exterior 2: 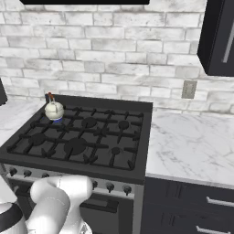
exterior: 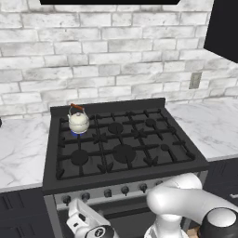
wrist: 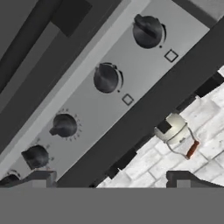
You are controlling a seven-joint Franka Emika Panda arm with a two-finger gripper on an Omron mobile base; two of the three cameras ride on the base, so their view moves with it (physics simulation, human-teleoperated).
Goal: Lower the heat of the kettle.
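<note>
1. The end effector (wrist: pixel 111 179) sits at the bottom of the hand view with its two dark tips spread wide and nothing between them, released; in the left base view the hand shows at the lower left of the frame, below the stove's front edge.
2. Just ahead of it lies the grey control panel (wrist: pixel 109 109), running diagonally across the hand view, with a row of dark knobs (wrist: pixel 106 78) set apart from one another; bare panel lies between them.
3. In the left base view the same knobs (exterior: pixel 124 189) line the stove's front edge, beneath the black cooktop (exterior: pixel 116 144).
4. The cooktop's grates are bare apart from one burner at the upper left of the frame.
5. The kettle (exterior: pixel 78 121) stands upright on that back left burner, a blue flame beneath it, close to the stove's rear rim and left edge.
6. Marble bench (exterior 2: pixel 192 137) flanks the stove; its right stretch is bare up to the brick wall (exterior 2: pixel 114 55).
</note>
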